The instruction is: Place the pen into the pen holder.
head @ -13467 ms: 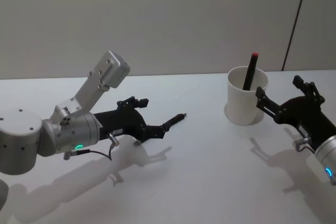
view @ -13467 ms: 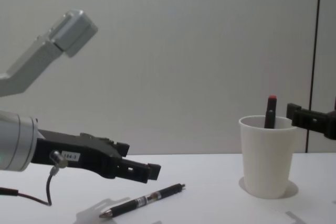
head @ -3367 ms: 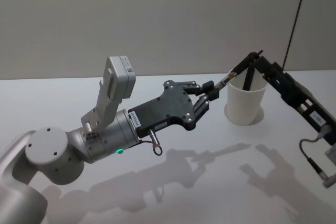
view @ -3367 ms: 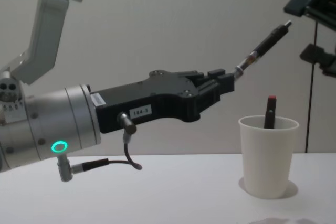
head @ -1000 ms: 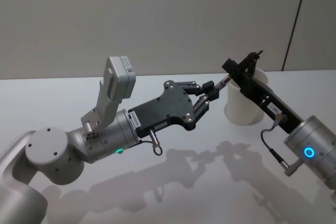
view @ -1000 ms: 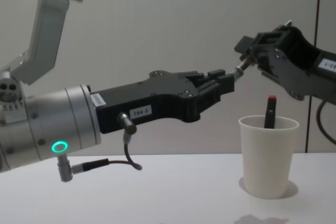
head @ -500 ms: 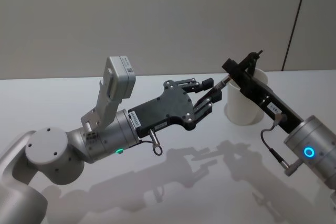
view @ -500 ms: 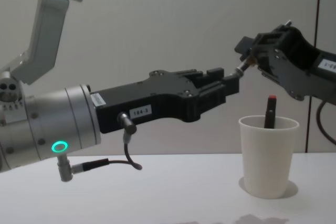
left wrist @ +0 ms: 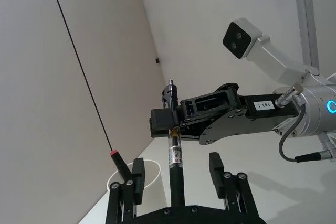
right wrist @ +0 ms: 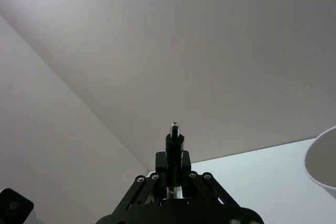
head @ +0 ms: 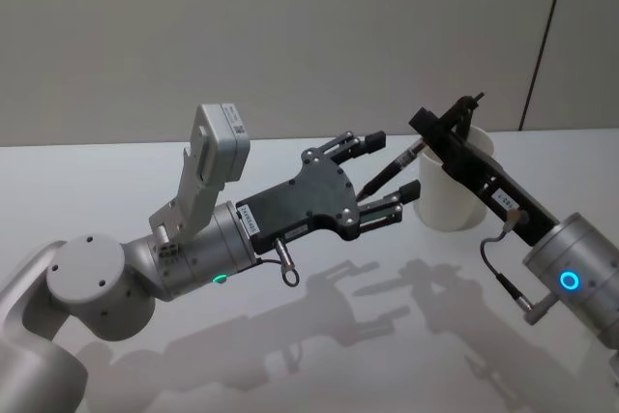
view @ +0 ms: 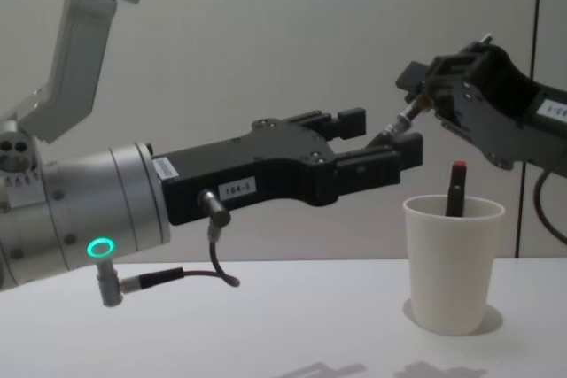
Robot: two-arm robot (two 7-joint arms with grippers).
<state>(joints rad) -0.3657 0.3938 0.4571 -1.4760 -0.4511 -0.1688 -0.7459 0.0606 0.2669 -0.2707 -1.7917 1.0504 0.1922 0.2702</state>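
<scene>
The left gripper (head: 387,175) had just sprung open – the slim black pen (view: 395,127) now hung in the right gripper (view: 425,99) clamped on it, up beside the white paper cup holder (view: 454,263) – handover done

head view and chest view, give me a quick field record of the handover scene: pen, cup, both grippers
pen: slim black pen with a silver band, held up in the air, slanted, above the table and left of the cup
pen holder: plain white paper cup, upright on the white table
cup contents: one dark pen with a red tip standing inside
left gripper: open, fingers spread on either side of the pen's lower end
right gripper: shut on the pen's upper part
pen in cup: not yet
</scene>
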